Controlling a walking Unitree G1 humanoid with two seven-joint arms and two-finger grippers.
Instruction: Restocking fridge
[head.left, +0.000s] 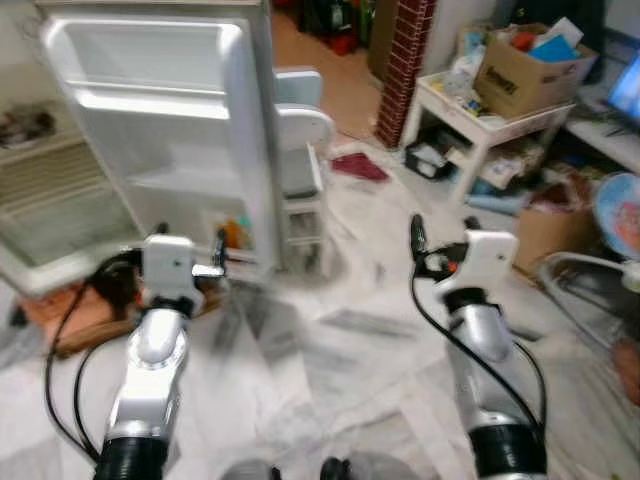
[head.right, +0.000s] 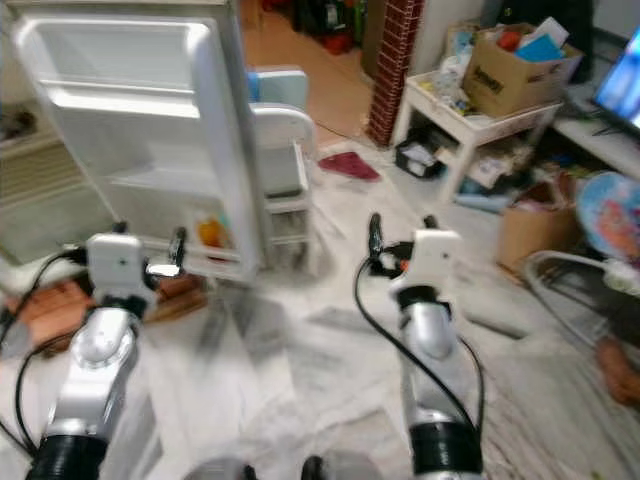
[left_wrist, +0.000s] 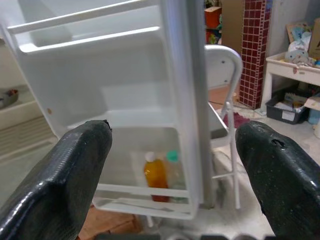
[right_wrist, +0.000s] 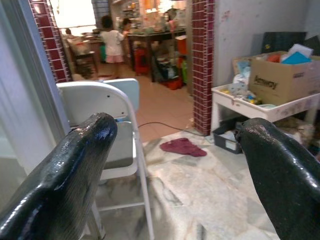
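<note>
Standing wide open on the far left is the fridge door (head.left: 170, 130), white, with empty upper shelves and a bottom rack. Left of it you can see the fridge (head.left: 45, 215) itself, pale wire shelves inside, kinda blurry so I can't make out any contents. The floor (head.left: 350, 350) is pale marble-look tile and takes up most of the near part of the scene.

Just right of the door edge sits a white folding chair (right_wrist: 107, 127) with a light blue seat back. Further right, against the far wall, there's a white side table (head.left: 480, 125) loaded with clutter, and on top of it a cardboard box (head.left: 530, 65) with stuff poking out. A dark red brick pillar (head.left: 405, 65) stands between the chair and the table. A dark red cloth (head.left: 358, 166) lies on the floor near the pillar's base.

Both arms are held out in front. The left gripper (left_wrist: 175, 165) hangs in front of the door's bottom rack, fingers spread wide with nothing between them. The right gripper (right_wrist: 175, 160) is out over bare floor to the right, fingers also spread apart and empty, facing the chair and table.

Smallest bits: an orange bottle (left_wrist: 155, 176) with a white cap stands in the door's bottom rack, and a clear bottle (left_wrist: 173, 170) with a green cap sits right beside it, touching or nearly so. Through the doorway way at the back, a person (right_wrist: 113, 40) stands by a table.
</note>
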